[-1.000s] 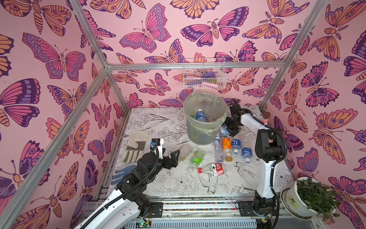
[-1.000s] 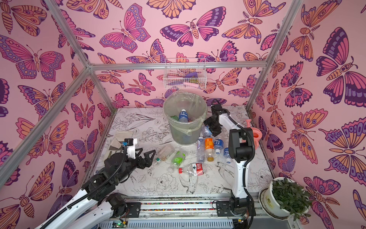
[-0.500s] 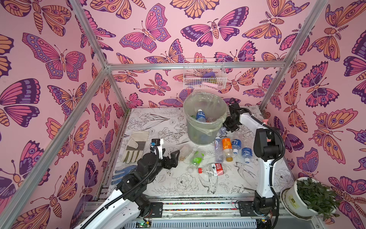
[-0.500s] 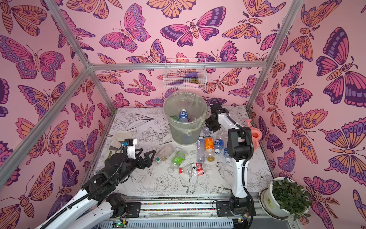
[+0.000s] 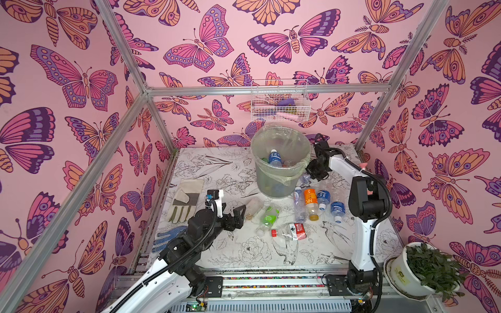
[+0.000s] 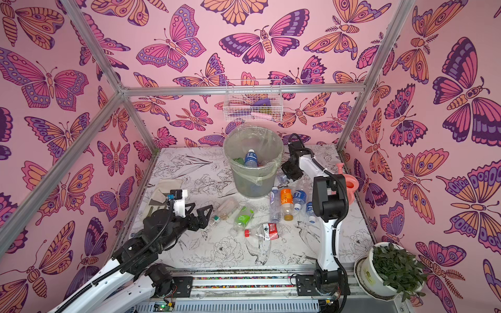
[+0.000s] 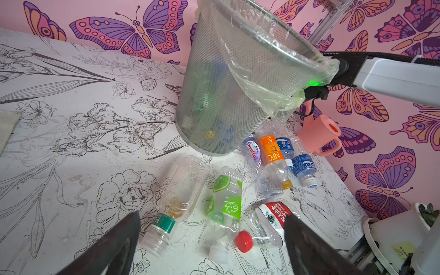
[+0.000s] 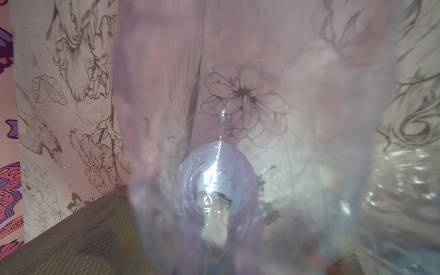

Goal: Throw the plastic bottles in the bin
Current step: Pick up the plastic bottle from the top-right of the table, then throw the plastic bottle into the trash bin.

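Right arm (image 5: pixel 368 195) reaches far, elbow high, right claw (image 5: pixel 311 173) closed on a clear bottle (image 8: pixel 219 166) just right of the bin (image 5: pixel 280 176). Left arm (image 5: pixel 189 244) sits low, left claw (image 6: pixel 202 210) wide open; loose bottles (image 5: pixel 268 216) lie on the worktop (image 5: pixel 217 168) just beyond it.

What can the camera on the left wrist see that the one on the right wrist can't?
Only the left wrist view: bottles lying loose, such as the green-label bottle and red-capped bottle, plus the pink watering can. Only the right wrist view: one clear bottle, blurred, filling the picture. Both: the mesh bin and the flower-printed table cover.
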